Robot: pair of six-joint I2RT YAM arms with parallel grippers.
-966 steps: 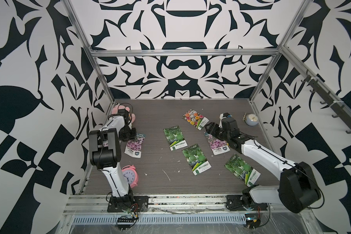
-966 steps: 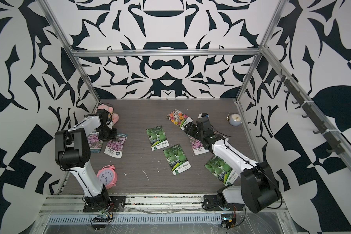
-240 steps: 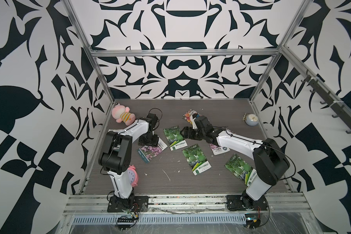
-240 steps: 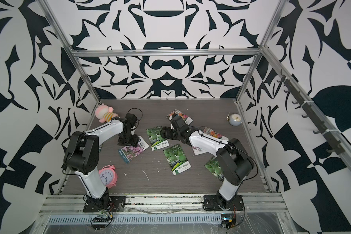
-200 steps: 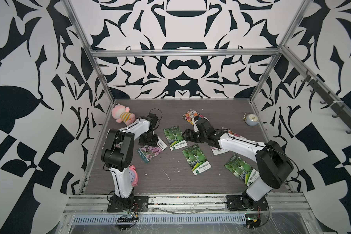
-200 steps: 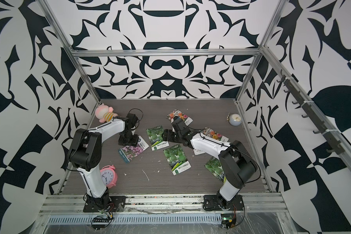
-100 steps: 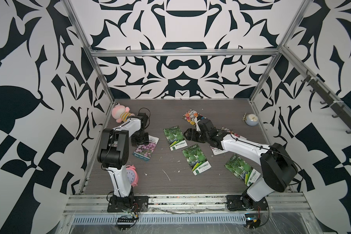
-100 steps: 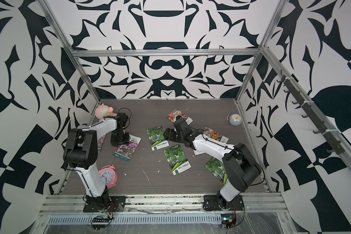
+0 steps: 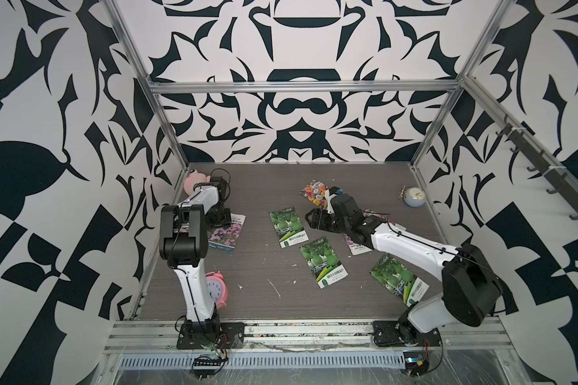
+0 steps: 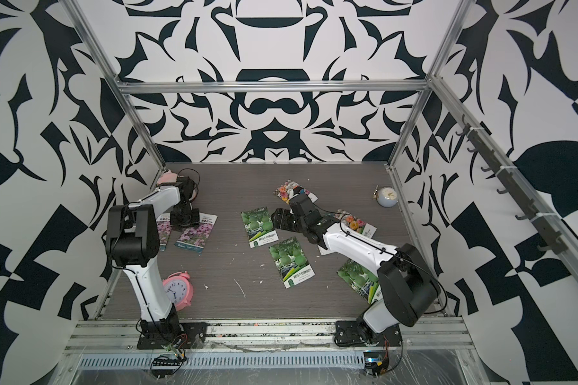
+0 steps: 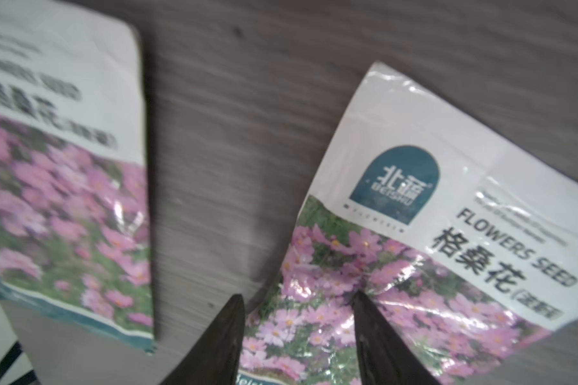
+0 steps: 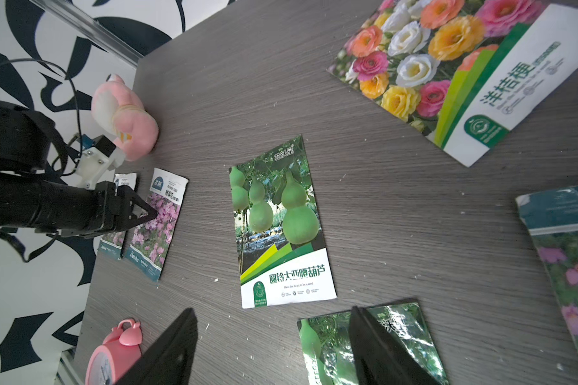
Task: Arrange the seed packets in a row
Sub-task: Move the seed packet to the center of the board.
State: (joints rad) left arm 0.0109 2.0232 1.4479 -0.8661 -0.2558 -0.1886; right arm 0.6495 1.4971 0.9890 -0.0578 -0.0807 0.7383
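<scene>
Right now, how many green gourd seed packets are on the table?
3. The far packet lies next to the right end effector, the middle packet nearer the front, the near packet by the right arm, which partly covers it. The arm isn't hiding another.

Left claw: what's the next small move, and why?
Probably turn the purple packet until it lies parallel with its neighbour. In the left wrist view the left claw is open over the packet's edge, and the packet lies tilted, with a wedge of bare table between the two. Squaring it would start the row.
</scene>
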